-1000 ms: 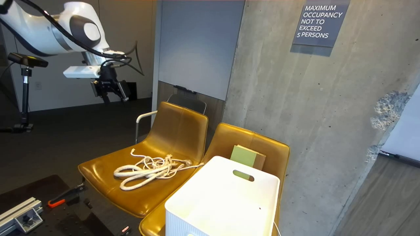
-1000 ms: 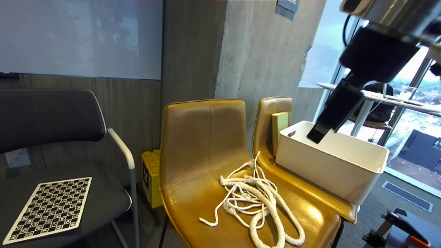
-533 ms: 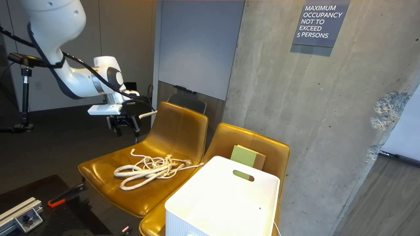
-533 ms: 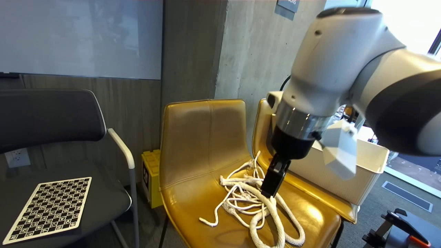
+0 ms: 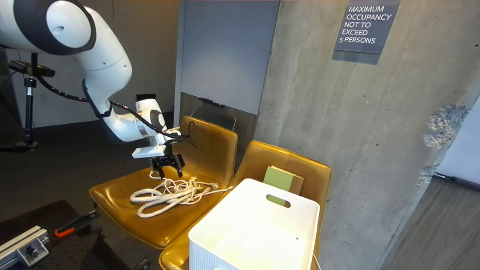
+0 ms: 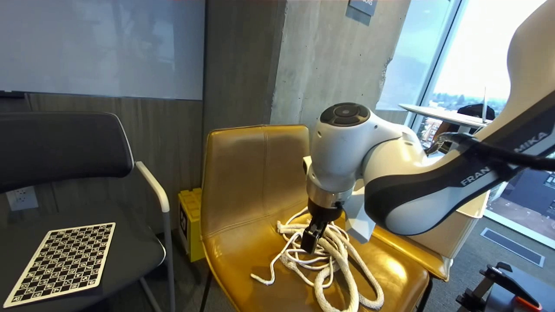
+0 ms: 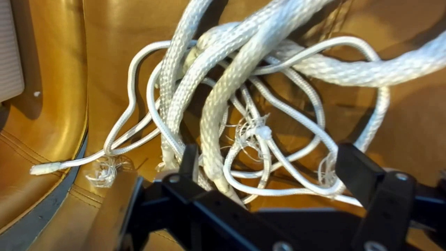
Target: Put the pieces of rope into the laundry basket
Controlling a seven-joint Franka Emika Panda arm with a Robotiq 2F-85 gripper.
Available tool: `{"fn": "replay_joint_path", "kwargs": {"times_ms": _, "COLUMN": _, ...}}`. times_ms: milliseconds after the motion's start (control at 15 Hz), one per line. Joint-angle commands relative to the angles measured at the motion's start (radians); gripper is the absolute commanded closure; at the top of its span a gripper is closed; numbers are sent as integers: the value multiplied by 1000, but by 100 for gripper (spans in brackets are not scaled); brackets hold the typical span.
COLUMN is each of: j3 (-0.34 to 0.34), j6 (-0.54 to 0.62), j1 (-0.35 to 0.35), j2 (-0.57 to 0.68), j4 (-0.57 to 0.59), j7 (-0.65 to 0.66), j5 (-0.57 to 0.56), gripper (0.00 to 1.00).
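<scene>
The pincer [image 7: 268,157] points down over the ropes [image 7: 226,80], released, its two fingers [image 7: 357,170] spread well apart. In the wrist view several strands show in the gap between the fingertips, though whether any of them is touched I cannot tell. The ropes, off-white, some thick and some thin, lie in one loose tangle on the surface [image 5: 123,204], a tan chair seat, with the thick loops toward its front edge and a frayed knot among the thin strands. One thin strand reaches across the gap to the edge of the next chair [image 5: 311,172]. On that chair, near the tangle, the basket [image 5: 255,225] stands upright, white and with ribbed sides; the ropes lie outside it. A green and brown book [image 5: 279,178] stands between the basket and the backrest, partly visible through the handle hole. The white arm [image 5: 107,71] comes in from the upper left in an exterior view, and a black cable [image 6: 520,157] runs along it. In an exterior view a flat checkered board [image 6: 65,262] lies on a dark chair [image 6: 65,147], and a yellow box [image 6: 190,225] stands between that and the tan one. A concrete column [image 5: 326,112] rises behind the next chair, bearing a sign [image 5: 365,24] that reads "MAXIMUM OCCUPANCY NOT TO EXCEED 5 PERSONS".
</scene>
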Motion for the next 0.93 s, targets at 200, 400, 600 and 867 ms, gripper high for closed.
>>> {"fn": "replay_joint_path", "kwargs": {"times_ms": 200, "j3": -80, "j6": -24, "j1": -10, "j2": 192, "j4": 226, "j7": -85, "j5": 36, "gripper": 0}}
{"fn": "replay_joint_path", "kwargs": {"times_ms": 400, "j3": -93, "j6": -29, "j1": -29, "j2": 246, "j4": 276, "j7": -123, "j5": 64, "gripper": 0}}
{"fn": "replay_joint_path", "kwargs": {"times_ms": 600, "j3": -97, "j6": -38, "j1": -42, "j2": 304, "j4": 316, "j7": -166, "j5": 99, "gripper": 0}}
{"fn": "replay_joint_path", "kwargs": {"times_ms": 867, "j3": -93, "j6": -31, "j1": -42, "j2": 338, "j4": 318, "j7": -212, "j5": 132, "gripper": 30}}
